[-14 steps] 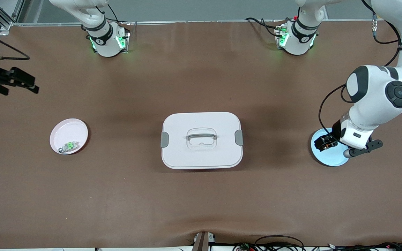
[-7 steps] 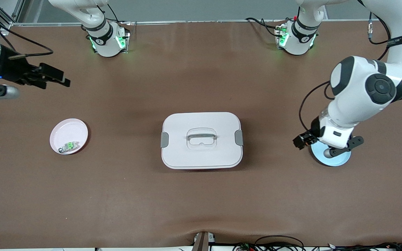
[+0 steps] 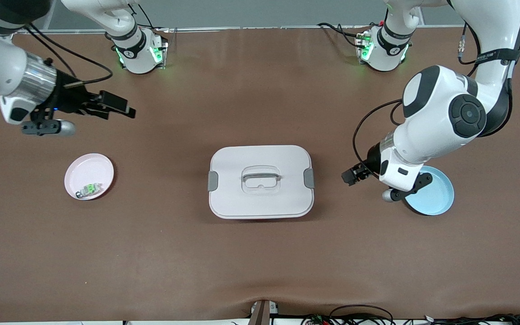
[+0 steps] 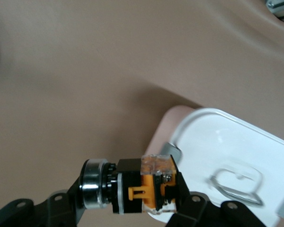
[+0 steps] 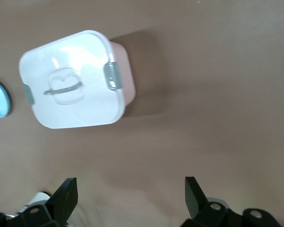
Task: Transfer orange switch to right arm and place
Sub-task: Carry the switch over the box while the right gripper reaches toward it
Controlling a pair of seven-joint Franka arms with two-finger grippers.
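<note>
The orange switch [image 4: 151, 189], a small black block with an orange middle and a silver knob, is gripped in my left gripper [image 4: 132, 205]. In the front view the left gripper [image 3: 351, 175] hangs over the bare table between the blue dish [image 3: 436, 198] and the white lidded box [image 3: 260, 181]; the switch shows there only as a dark speck. My right gripper [image 3: 122, 109] is open and empty, over the table toward the right arm's end, above the pink dish [image 3: 86, 169]. Its fingers [image 5: 66, 196] stand wide apart with nothing between them.
The pink dish holds a pale switch with a green middle [image 3: 89, 189]. The white box with a handle and grey clips also shows in the right wrist view [image 5: 75, 80] and the left wrist view [image 4: 236, 156]. The blue dish [image 5: 0, 98] is empty.
My left gripper has lifted off the blue dish and moved toward the white box with the orange switch. My right gripper has swung in from the table's end toward the middle.
</note>
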